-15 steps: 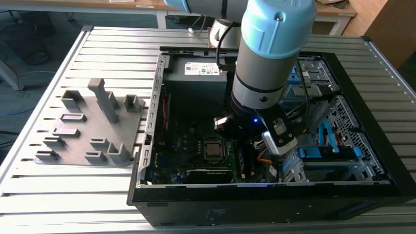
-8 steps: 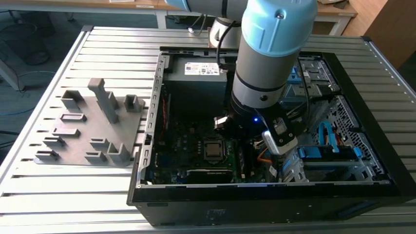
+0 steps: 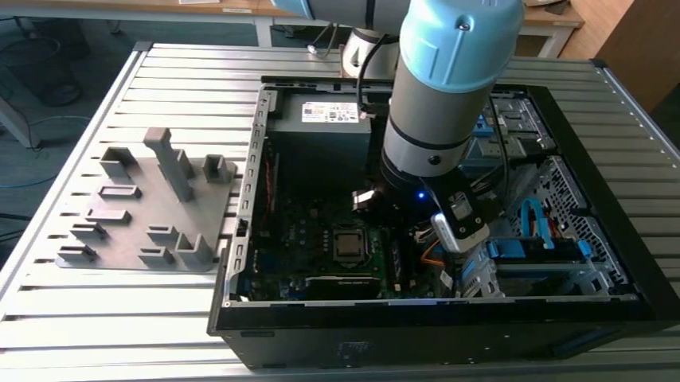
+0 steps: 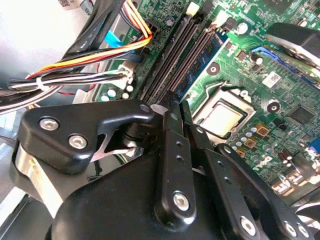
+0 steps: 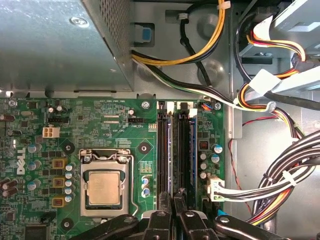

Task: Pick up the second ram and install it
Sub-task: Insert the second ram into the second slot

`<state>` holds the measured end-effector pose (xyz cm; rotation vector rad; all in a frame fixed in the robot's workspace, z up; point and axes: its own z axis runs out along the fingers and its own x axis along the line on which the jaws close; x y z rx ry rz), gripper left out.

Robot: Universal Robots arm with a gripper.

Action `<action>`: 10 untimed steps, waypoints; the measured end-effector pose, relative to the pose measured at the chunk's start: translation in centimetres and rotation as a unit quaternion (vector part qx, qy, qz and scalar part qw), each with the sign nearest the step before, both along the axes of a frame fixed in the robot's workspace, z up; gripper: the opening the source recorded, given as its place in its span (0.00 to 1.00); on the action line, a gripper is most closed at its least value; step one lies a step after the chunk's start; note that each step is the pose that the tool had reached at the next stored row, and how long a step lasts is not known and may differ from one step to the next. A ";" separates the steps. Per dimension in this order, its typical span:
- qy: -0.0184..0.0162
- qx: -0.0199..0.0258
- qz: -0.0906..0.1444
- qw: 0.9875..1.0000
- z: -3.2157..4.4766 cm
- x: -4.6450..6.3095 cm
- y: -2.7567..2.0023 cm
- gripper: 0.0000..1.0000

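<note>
**Exterior view: arm down inside the open case, ram at the slots**

Exterior view shows a ribbed metal table [image 3: 127,318] with bare slats running along its near edge. A black case [image 3: 425,318] lies open-side-up toward the table's edge on the exterior view's right. A grey plastic holder [image 3: 149,207] of blocks and posts sits near the opposite edge, apart from the case. The arm [image 3: 447,79], pale blue and grey, drops straight into the case. It hides much of the interior, with the case walls close around it.

In the first wrist view the green board [image 5: 125,150] is flat and studded with small parts. The square metal CPU [image 5: 102,187] lies beside long parallel slots. A dull steel box [image 5: 50,45] borders the board, and bundled cables [image 5: 280,170] crowd the far side of the slots, leaving little free room there.

The gripper [image 5: 172,197] is black, with screwed links. Its fingers [image 4: 172,145] are drawn nearly together, leaving only a thin slit between the tips [image 4: 179,106].

In the second wrist view the ram [image 4: 212,47], a blue-green strip standing on edge, sits in the slot nearest the CPU. It runs straight up to that slit, and the gripper seems to pinch its near end. The contact itself is hidden behind the fingers, and the ram's latches are hard to make out.
</note>
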<state>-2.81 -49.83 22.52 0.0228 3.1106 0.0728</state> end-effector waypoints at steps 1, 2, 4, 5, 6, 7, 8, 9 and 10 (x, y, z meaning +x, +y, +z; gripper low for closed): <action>0.000 0.000 0.000 1.000 0.00 0.0 0.00 0.14; 0.000 0.000 0.000 1.000 0.00 0.0 0.00 0.14; 0.000 0.000 0.000 1.000 -0.01 0.0 0.03 0.14; 0.000 0.000 0.000 1.000 -0.01 0.0 0.06 0.14; 0.000 0.000 0.000 1.000 -0.02 0.0 0.08 0.14; 0.000 0.000 0.000 1.000 -0.03 0.0 0.11 0.14; 0.001 0.000 0.000 1.000 -0.04 0.0 0.15 0.14; 0.001 0.000 0.000 1.000 -0.06 0.1 0.18 0.14; 0.001 0.000 0.000 1.000 -0.07 0.1 0.20 0.14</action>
